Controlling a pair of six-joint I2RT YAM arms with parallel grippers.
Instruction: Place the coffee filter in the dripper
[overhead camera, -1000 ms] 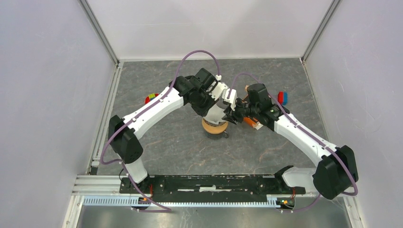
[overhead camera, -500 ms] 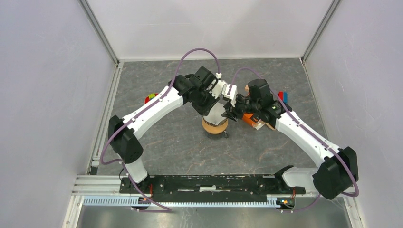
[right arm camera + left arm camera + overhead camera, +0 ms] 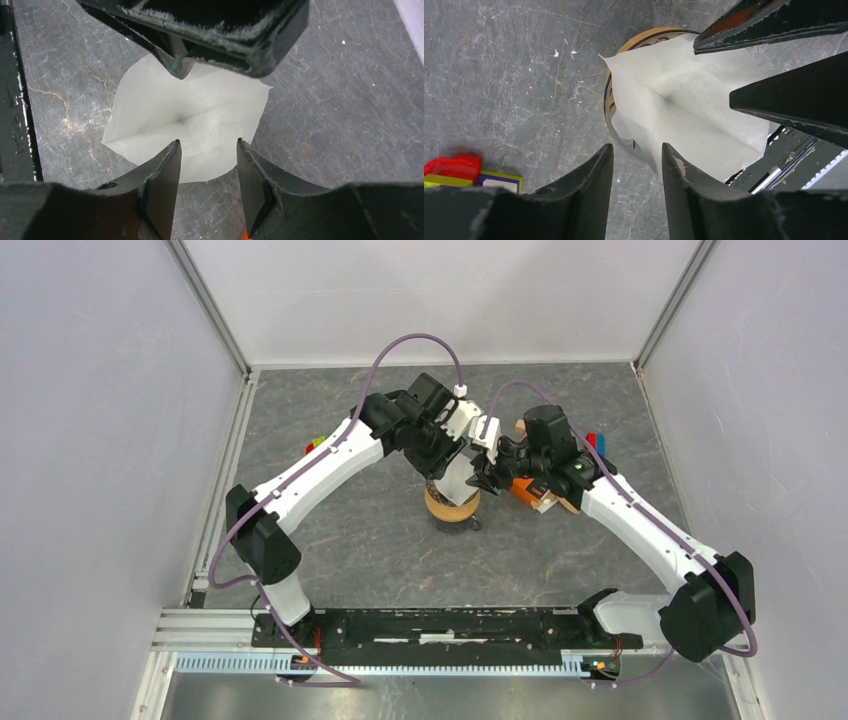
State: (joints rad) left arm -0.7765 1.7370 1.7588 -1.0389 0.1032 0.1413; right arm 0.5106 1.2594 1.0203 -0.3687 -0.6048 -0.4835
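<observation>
Left gripper (image 3: pixel 636 150) and right gripper (image 3: pixel 207 145), both with jaws parted and empty, hang equally near over the thin white paper coffee filter (image 3: pixel 684 110), apparently nested point-down in the tan ribbed dripper (image 3: pixel 611 112).

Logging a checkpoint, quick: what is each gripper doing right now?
Left gripper: open, holding nothing.
Right gripper: open, holding nothing, fingers apart over the coffee filter.
</observation>
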